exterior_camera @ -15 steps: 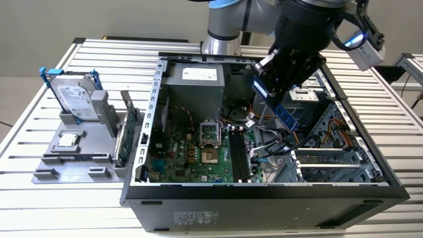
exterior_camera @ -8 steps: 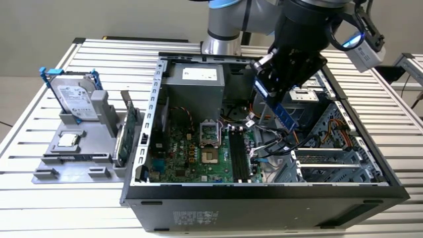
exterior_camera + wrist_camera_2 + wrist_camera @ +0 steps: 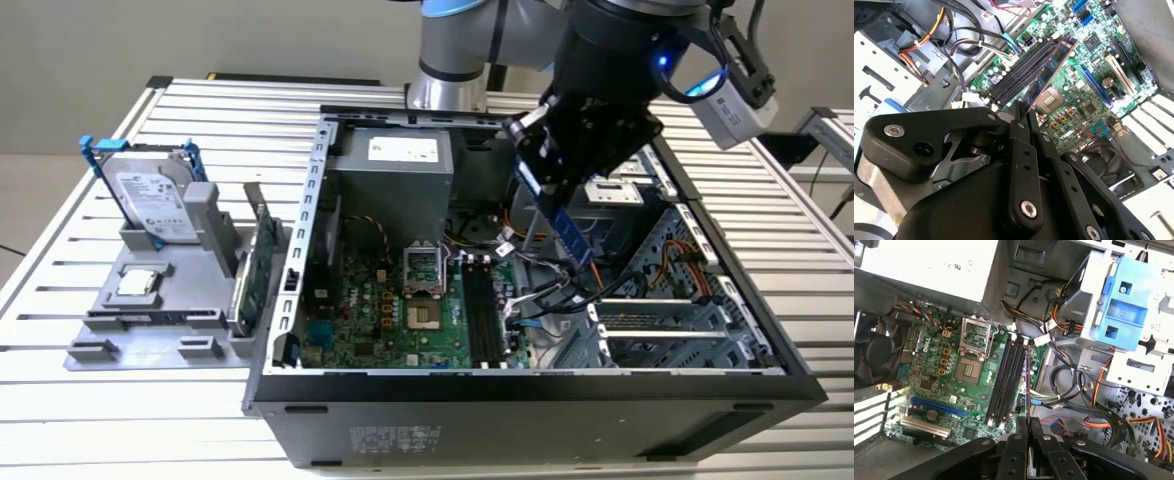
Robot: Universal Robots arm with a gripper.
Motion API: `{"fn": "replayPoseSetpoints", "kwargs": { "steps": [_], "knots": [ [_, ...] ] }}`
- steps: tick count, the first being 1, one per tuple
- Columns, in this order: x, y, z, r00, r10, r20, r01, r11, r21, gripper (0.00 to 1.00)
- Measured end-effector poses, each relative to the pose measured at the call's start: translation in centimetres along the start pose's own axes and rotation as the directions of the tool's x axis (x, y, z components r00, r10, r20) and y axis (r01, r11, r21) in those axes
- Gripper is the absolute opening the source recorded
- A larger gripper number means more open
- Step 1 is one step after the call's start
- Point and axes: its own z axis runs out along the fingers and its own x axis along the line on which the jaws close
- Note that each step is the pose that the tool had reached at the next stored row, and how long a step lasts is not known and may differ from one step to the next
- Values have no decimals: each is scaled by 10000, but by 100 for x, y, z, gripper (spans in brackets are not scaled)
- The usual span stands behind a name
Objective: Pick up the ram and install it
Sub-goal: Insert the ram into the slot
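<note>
Ram (image 3: 571, 232), a narrow blue-green stick, hangs clamped in the gripper (image 3: 550, 190) at the upper middle of the exterior view. It is tilted, above the open case (image 3: 534, 398) and apart from the black slots (image 3: 487, 305) on the motherboard (image 3: 380, 310). In the second wrist view we see it running roughly along those slots. We judge that the tilt could jam an end against a slot edge, and the cables (image 3: 541, 295) just beside the slots could snag it.

Jaws clamp the ram (image 3: 571, 235), tilted over the open computer case (image 3: 534, 410); memory slots (image 3: 483, 310) lie near its lower end.
</note>
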Motion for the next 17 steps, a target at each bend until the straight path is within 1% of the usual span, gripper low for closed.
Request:
{"fn": "replayPoseSetpoints", "kwargs": {
  "steps": [6,10,17],
  "knots": [
    [0,0,0,9988,492,-3,-492,9988,-10,0],
    [0,0,0,9975,712,-4,-712,9975,-14,0],
    [0,0,0,9971,763,-4,-763,9971,-16,0]
  ]
}}
